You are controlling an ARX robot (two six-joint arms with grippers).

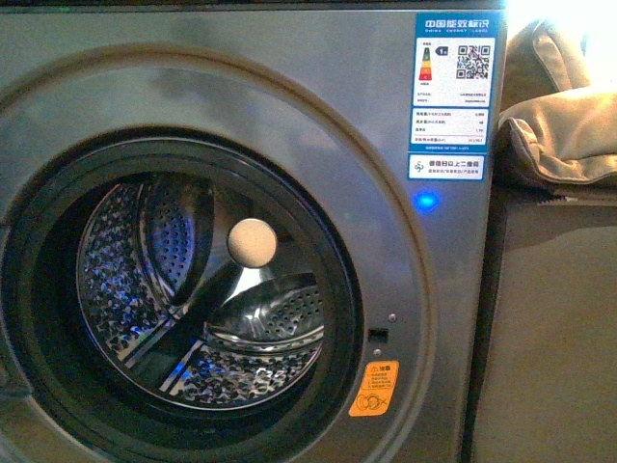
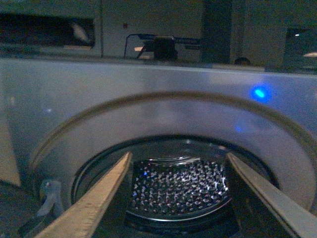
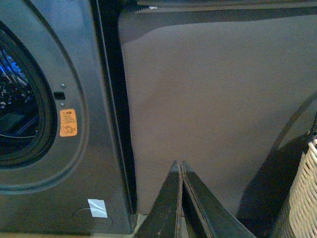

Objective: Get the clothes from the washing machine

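**Drum looks empty, garment not in any view**

Left tool [image 2: 176, 198] is spread wide, nothing between its fingers, aimed straight at the washing machine [image 1: 241, 87] porthole. The perforated drum [image 2: 181, 186] sits dead ahead of it, framed between the two fingers, which I read as lined up for a reach inside.

Right tool [image 3: 180, 198] is pressed together, holding nothing. It points at the beige cabinet [image 3: 208, 109]; the machine's front and orange sticker [image 3: 68, 123] lie off to one side, the woven basket [image 3: 303, 198] close on the other. Likely placed there for a drop.

The clothes: not visible in drum, tools or basket edge. Judgement: either already out or hidden below the views.
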